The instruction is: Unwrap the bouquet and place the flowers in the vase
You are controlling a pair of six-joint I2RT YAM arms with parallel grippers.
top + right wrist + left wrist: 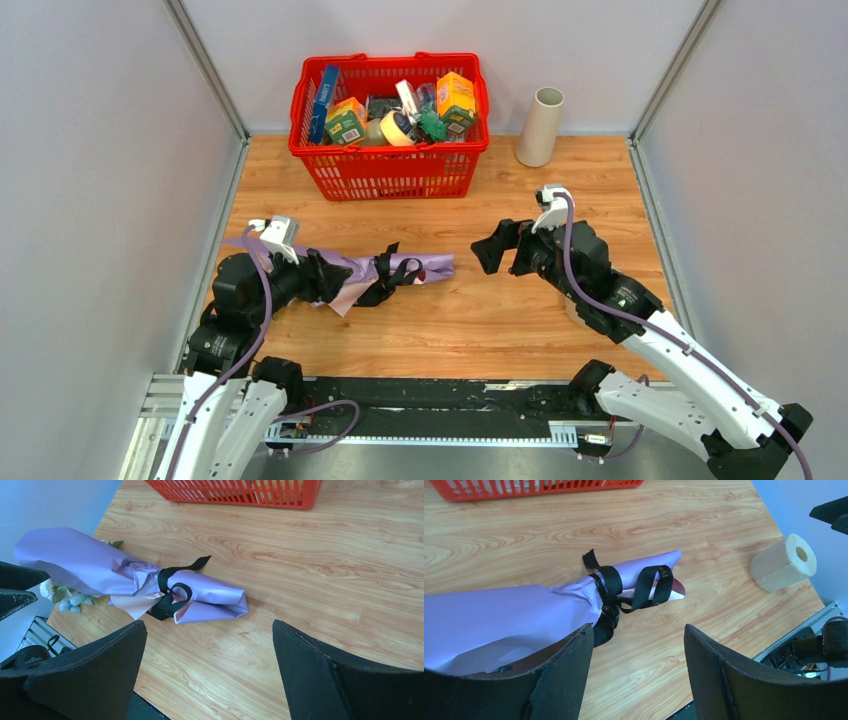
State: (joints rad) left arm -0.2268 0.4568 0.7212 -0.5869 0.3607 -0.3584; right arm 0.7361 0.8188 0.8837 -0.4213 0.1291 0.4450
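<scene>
The long lilac-paper bouquet (420,268), tied with a black ribbon (167,587), lies flat on the wooden table (460,330) left of centre, pale flowers (55,592) peeking from its wide end. The left gripper (636,640) is raised well above that end with its fingers spread. The right gripper (207,635) hangs just off the narrow end, fingers wide apart and empty, and the beige cylindrical vase (540,125) stands upright at the far edge.
</scene>
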